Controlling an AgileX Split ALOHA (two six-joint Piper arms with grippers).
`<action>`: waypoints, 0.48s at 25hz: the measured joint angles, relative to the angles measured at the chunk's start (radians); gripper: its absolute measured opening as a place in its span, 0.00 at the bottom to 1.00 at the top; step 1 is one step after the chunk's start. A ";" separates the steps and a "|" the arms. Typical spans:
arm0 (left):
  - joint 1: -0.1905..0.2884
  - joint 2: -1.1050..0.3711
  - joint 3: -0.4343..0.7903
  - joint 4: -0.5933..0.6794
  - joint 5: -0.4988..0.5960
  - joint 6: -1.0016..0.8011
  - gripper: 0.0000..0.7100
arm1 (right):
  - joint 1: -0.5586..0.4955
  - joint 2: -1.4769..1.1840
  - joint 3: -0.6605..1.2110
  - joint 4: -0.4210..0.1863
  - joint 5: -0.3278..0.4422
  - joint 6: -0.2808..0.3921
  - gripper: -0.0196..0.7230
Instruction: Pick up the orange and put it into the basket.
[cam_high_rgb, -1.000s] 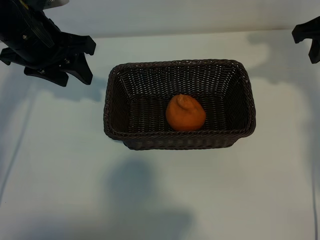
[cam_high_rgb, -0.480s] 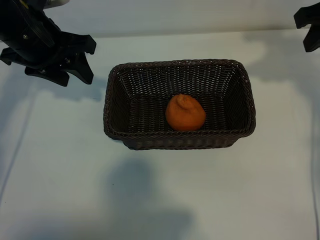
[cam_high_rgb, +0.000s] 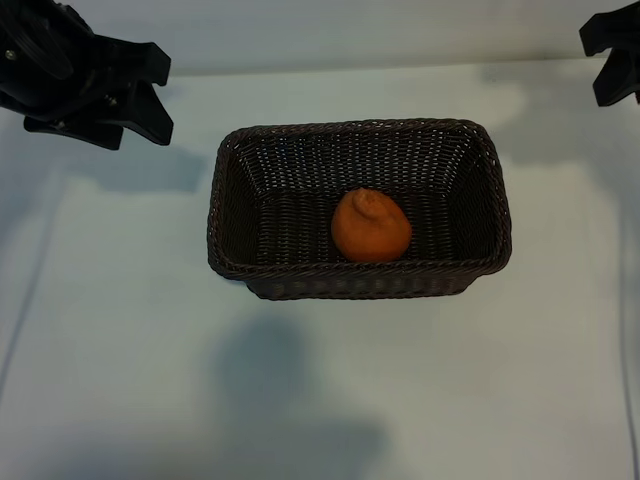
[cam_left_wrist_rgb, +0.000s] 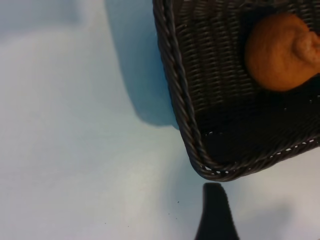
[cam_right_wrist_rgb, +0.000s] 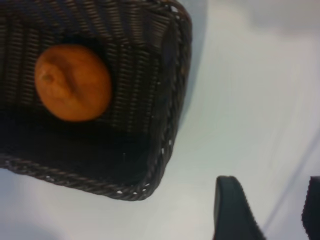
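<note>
The orange (cam_high_rgb: 371, 226) lies on the floor of the dark brown wicker basket (cam_high_rgb: 360, 128), near its front wall, knobby stem end up. No gripper touches it. My left gripper (cam_high_rgb: 152, 95) hangs open and empty above the table, beyond the basket's far left corner. In the left wrist view one dark finger (cam_left_wrist_rgb: 216, 217) shows beside a basket corner (cam_left_wrist_rgb: 220, 172), with the orange (cam_left_wrist_rgb: 280, 52) inside. My right gripper (cam_high_rgb: 612, 60) sits at the far right edge, away from the basket. Its wrist view shows the gripper (cam_right_wrist_rgb: 270, 202) open with bare table between the fingers, and the orange (cam_right_wrist_rgb: 72, 82) in the basket (cam_right_wrist_rgb: 170, 115).
The basket stands in the middle of a pale table (cam_high_rgb: 320, 400). A soft shadow lies on the table in front of the basket.
The left arm has drawn back toward the far left corner. The right gripper has shifted slightly at the far right edge. The orange and basket have not moved.
</note>
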 joint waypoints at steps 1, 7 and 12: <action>0.000 -0.002 0.000 0.000 0.000 0.000 0.74 | 0.000 -0.002 0.013 0.002 0.003 -0.005 0.50; 0.000 -0.007 0.000 0.000 0.000 0.000 0.74 | 0.000 -0.007 0.041 0.006 0.003 -0.013 0.48; 0.000 -0.007 0.000 0.000 0.000 0.000 0.74 | 0.000 -0.020 0.041 0.006 0.003 -0.015 0.47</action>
